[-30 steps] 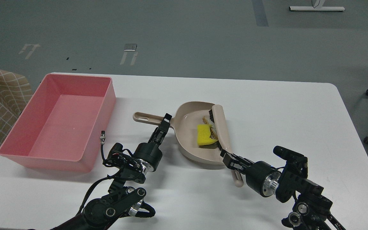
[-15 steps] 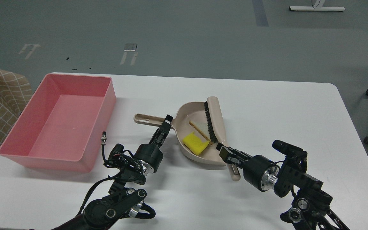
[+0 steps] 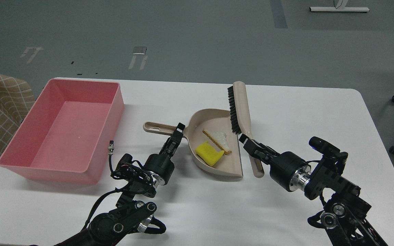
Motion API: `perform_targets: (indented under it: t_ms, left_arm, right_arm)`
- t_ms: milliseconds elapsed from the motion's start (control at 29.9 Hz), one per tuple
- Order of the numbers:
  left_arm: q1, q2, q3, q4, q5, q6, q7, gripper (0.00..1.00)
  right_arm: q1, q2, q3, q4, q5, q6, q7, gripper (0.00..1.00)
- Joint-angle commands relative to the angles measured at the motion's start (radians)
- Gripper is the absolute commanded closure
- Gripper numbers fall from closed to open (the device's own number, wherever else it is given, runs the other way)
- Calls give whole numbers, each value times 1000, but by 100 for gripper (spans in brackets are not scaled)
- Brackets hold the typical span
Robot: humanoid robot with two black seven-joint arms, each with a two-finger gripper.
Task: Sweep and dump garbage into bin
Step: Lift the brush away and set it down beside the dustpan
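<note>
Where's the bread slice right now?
In the head view, the bread slice lies inside the dustpan at table centre, just right of the yellow sponge, left of the brush.

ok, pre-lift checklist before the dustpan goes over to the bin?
1. Both garbage pieces inside the dustpan: ok. The yellow sponge and bread slice lie on its floor.
2. Left gripper shut on the dustpan handle: ok, as far as the head view shows.
3. Brush clear of the pan: ok. It is beside the pan's right edge, held by the right gripper.
4. Bin ready: ok, open, nothing visible inside.
5. Path from pan to bin: ok, clear. A small cable connector dangles near the bin's near right corner.
6. Pan level enough to keep pieces in: ok as it is now.
</note>
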Motion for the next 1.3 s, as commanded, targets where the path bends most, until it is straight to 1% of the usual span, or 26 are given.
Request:
perform_targets:
  t_ms: [0, 234, 434, 702, 1003, 1270]
  left_arm:
    - [-1, 2, 0, 0, 0, 0, -1, 79]
    - [-1, 2, 0, 0, 0, 0, -1, 80]
    - [-5, 1, 0, 1, -2, 0, 0, 79]
    - [-7, 1, -2, 3, -5, 0, 0, 79]
    - [-7, 1, 0, 5, -6, 0, 0, 79]
    - [-21, -1, -5, 3, -9, 0, 3, 79]
  right_arm:
    - [0, -17, 40, 4, 42, 0, -2, 80]
    - [-25, -103, 81, 14, 66, 0, -3, 80]
    - [-127, -184, 95, 22, 71, 0, -3, 79]
    - [-192, -210, 143, 21, 104, 0, -3, 79]
    - [-199, -267, 184, 19, 154, 0, -2, 79]
    - [-203, -281, 207, 19, 184, 0, 0, 79]
